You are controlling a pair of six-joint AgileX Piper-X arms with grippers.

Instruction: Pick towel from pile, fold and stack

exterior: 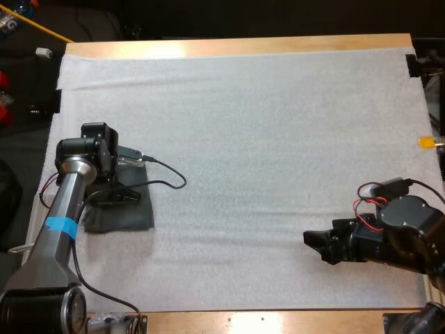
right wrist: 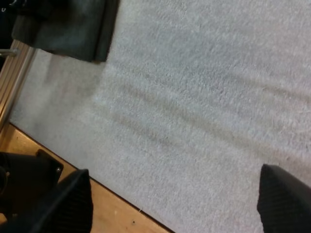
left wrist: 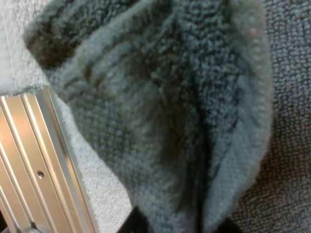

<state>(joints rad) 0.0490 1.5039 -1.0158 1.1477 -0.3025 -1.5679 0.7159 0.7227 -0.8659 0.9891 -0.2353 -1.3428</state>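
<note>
The left gripper [exterior: 124, 195] pinches a raised fold of the dark grey-green terry towel [exterior: 128, 217], which lies at the left edge of the white textured mat [exterior: 278, 139], likely to draw the cloth toward the middle for folding. The right gripper [exterior: 318, 245] is held high near the mat's front right corner, black fingers spread wide on nothing, so the mat's whole middle is free. The towel, though, sits just beside a ribbed metal rail [left wrist: 34, 160] at the left edge.

Mat [exterior: 264, 153] wide open, towel [exterior: 132, 216] at left edge
</note>
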